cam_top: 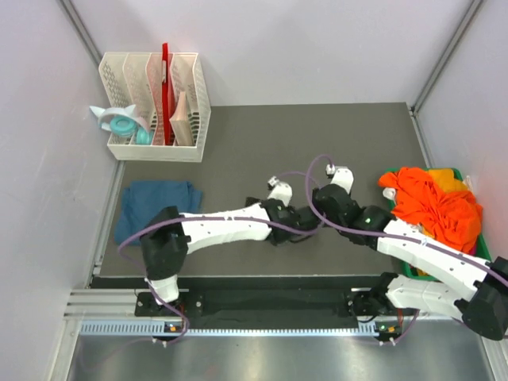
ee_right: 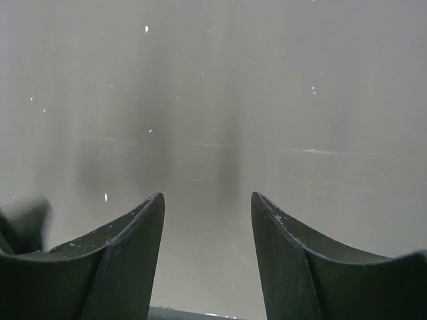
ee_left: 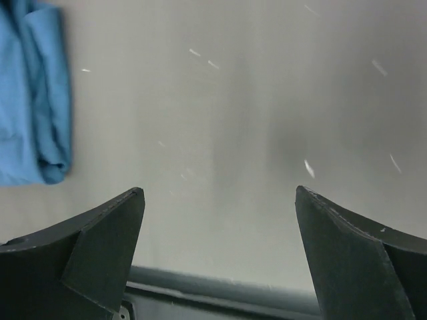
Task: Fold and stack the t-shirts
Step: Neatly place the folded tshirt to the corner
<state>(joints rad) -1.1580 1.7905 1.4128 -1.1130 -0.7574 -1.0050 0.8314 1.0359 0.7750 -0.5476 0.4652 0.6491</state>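
Wide-spread left end effector point(ee_left: 220, 200) over mat point(ee_left: 233, 100); teal-blue t-shirt point(ee_left: 30, 93) upper-left.

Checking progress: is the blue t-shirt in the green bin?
No, the blue t-shirt lies on the table, far left of the green bin.

The top camera looks steeply down from above and behind the arm bases point(cam_top: 163, 303), covering the whole grey mat point(cam_top: 317, 143). The wrist cameras sit close behind the left fingers point(ee_left: 100, 253) and the right fingers point(ee_right: 113, 260), looking low across the mat. The teal shirt point(ee_left: 33, 100), left of the left fingers, shows from above too.
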